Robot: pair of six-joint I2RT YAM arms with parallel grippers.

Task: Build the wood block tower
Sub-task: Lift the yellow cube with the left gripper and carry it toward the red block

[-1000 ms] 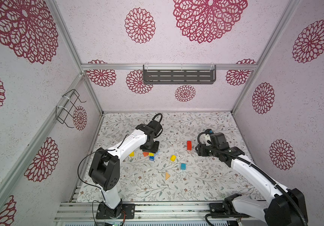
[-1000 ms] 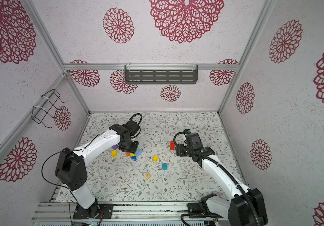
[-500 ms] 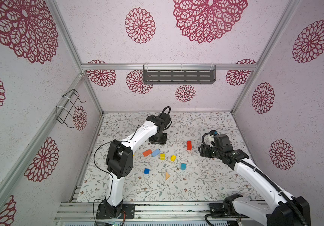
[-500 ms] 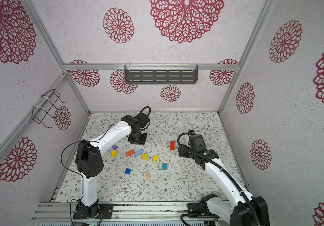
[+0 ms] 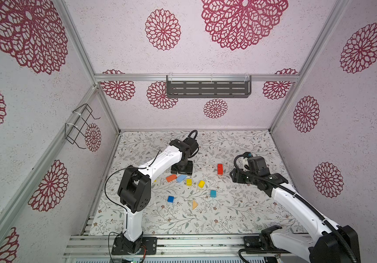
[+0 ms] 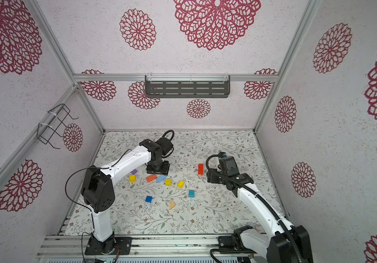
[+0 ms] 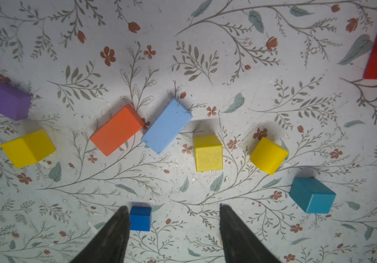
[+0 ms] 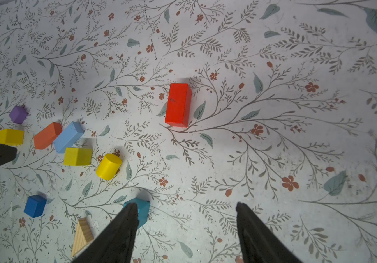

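The left gripper [image 7: 172, 206] hangs over the mat [image 7: 228, 41] with its fingers [image 7: 114, 236] spread wide and nothing between them. A blue cube [image 7: 140, 218] lies on the mat below, just inside one fingertip. Further ahead of the tips are a yellow cube [image 7: 208, 153] and a yellow cylinder [image 7: 268, 156]. An orange brick [image 7: 117, 129] and a pale blue brick [image 7: 166, 126] lie side by side, close to touching.

The right gripper [image 8: 185, 203] is also spread and empty. A teal cube [image 8: 143, 209] is half hidden behind one finger [image 8: 124, 232], and the wedge [image 8: 81, 235] lies off to that same side. The red brick [image 8: 178, 104] sits ahead of the tips, well apart from the rest.

There is no tower yet, since every block lies alone on the mat. I'd say both grippers hang open and high to pick a first block, and the red brick, on its own, looks a likely base.
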